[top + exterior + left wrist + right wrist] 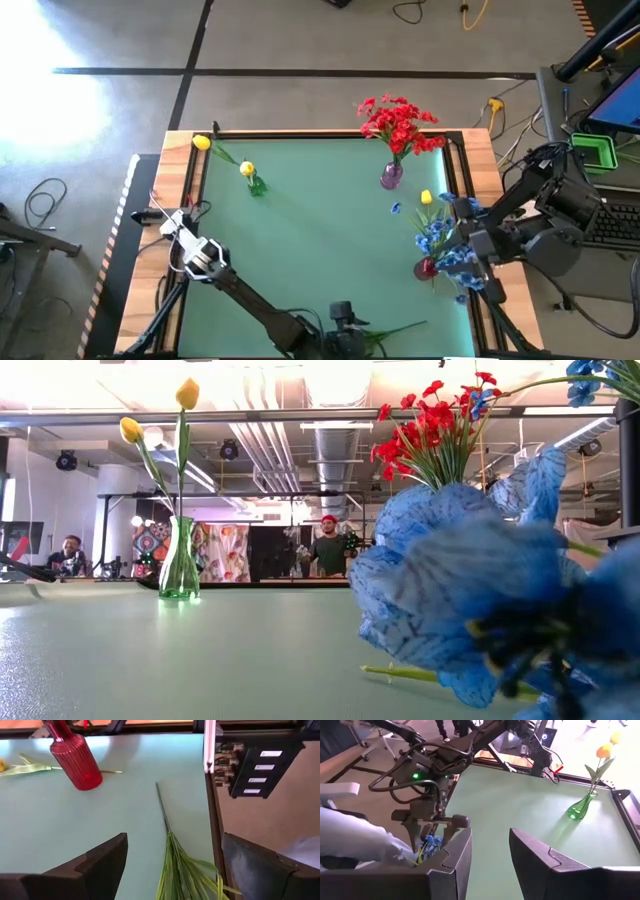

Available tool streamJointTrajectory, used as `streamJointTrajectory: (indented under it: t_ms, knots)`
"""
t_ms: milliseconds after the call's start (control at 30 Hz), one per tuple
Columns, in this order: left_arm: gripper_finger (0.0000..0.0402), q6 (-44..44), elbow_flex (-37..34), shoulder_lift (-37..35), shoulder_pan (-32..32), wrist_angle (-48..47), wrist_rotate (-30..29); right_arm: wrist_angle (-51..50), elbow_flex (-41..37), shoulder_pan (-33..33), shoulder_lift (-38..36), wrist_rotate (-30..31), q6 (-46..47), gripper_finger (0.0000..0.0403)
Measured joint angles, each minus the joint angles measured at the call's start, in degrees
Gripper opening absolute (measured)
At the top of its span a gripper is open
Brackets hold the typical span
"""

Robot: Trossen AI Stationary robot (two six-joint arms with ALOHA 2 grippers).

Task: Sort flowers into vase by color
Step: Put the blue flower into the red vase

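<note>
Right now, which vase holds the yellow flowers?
The green vase near the table's far left holds them; the purple vase holds red flowers, the red vase blue ones.

Both arms: dark, near-black jointed links. Left gripper [172,865]: two broad matte black fingers [105,862] with stepped inner edges. Right gripper [490,857]: same notched black fingers [457,855]. Behind the left gripper [180,232], white housing and looping black cables; a green light glows on its wrist.
</note>
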Motion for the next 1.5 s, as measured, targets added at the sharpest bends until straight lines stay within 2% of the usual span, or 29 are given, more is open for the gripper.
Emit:
streamJointTrajectory:
  t_ms: [300, 667, 867, 1000, 1167, 1500]
  knots:
    - [0.0309, -1.2, 13.3, 9.2, 0.1, -11.4, 0.5, 0.1, 0.0, 0.0, 0.0, -0.4, 0.3, 0.0125]
    - [0.0309, -2.3, 12.6, 11.6, 0.6, -9.1, 2.6, 0.0, 0.0, 0.0, 0.1, -0.5, 1.4, 0.0125]
    - [0.0309, -0.7, 12.4, 11.6, 2.3, -7.4, 2.6, 0.0, -0.1, 0.0, 0.1, -0.5, 1.0, 0.0125]
    - [0.0309, 3.0, 12.3, 11.6, 2.4, -8.6, 4.8, 0.0, -0.1, 0.0, 0.1, -0.5, 1.0, 0.0125]
    - [0.0309, 3.4, 12.2, 11.6, 2.2, -7.9, 5.9, 0.0, -0.1, 0.0, 0.1, -0.4, 0.9, 0.0125]
    - [0.0309, 2.7, 8.6, 11.6, 2.3, -3.4, 5.9, 0.0, -0.1, 0.0, 0.1, -0.2, -0.1, 0.0125]
